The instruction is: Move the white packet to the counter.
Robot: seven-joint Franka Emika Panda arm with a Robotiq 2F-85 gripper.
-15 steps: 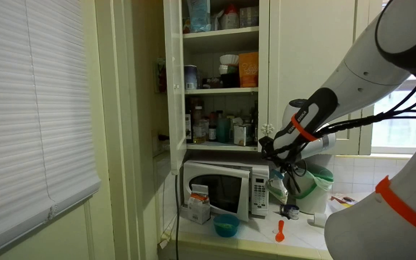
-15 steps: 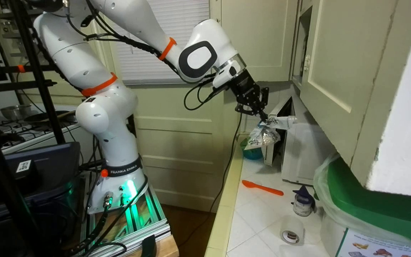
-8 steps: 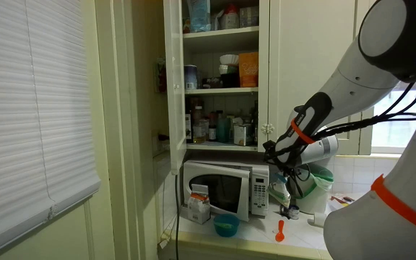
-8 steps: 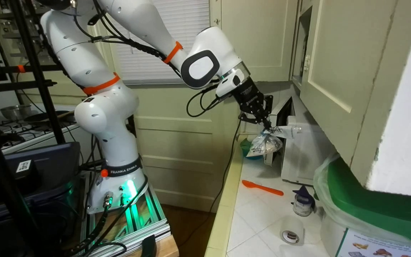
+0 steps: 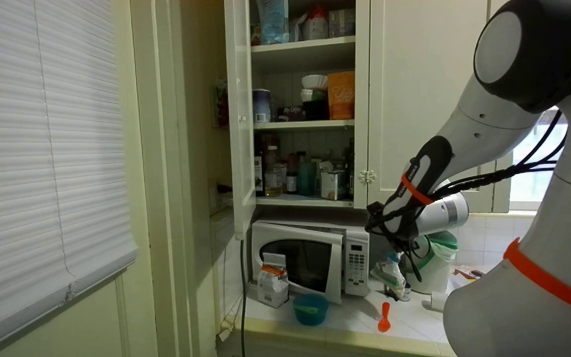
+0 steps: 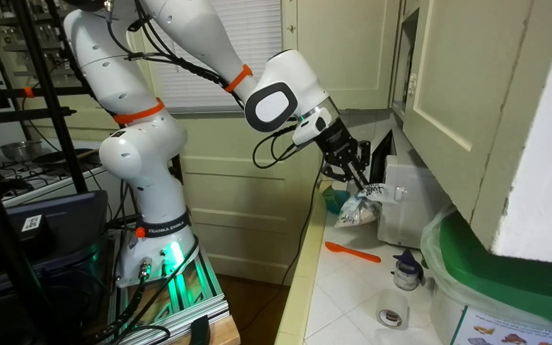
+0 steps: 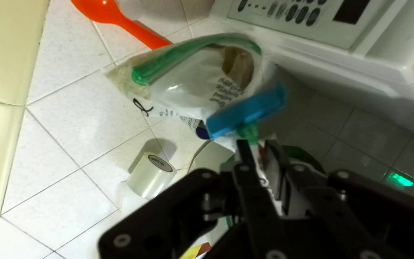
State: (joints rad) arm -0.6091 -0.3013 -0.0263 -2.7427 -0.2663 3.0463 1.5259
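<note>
Hanging above the counter [image 6: 333,287], in an exterior view: white packet [image 6: 356,214], printed, not touching the worktop, its top pinched in the gripper [image 6: 364,186]. Lower than a second ago; the arm [image 6: 108,81] has dipped with it. Teal bowl [image 6: 335,197], behind the packet: its lower part, in sight then, is now partly covered. Orange spoon [image 6: 352,251], flat on the counter, unmoved. Small jar [image 6: 406,279], standing near the spoon, unmoved.

In an exterior view: microwave [image 5: 357,270], its door [image 5: 295,265] ajar, as before. Pale bag [image 5: 273,285] with orange print, upright in front of it, same place. The packet shows lower here too, and further from the microwave's side than a second ago; it now hides more of the jar from me.

In the wrist view: fingers [image 7: 248,180], dark, drawn close, a strip of packaging between them. Blue bar [image 7: 246,109], across the packet near the fingers. Packet lettering, mostly too small for me to read. Spoon handle, its end covered by the packet. Pale roll [image 7: 149,178], labelled at its end, on the counter, well apart from the gripper.
</note>
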